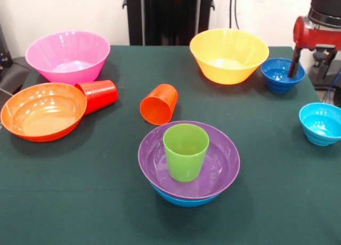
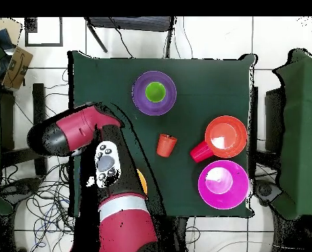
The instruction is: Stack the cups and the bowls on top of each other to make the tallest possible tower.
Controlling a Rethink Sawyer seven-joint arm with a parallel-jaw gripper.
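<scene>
The tower stands front centre: a blue bowl under a purple bowl, with the lime green cup upright in it. It also shows in the overhead view. The orange cup and red cup lie on their sides. My gripper is open, both fingers well above the bowls. The arm hides the gripper in the overhead view.
The pink bowl and orange bowl sit on the left, the red cup touching the orange bowl. The yellow bowl is beside the dark blue bowl. The small cyan bowl is near the right table edge.
</scene>
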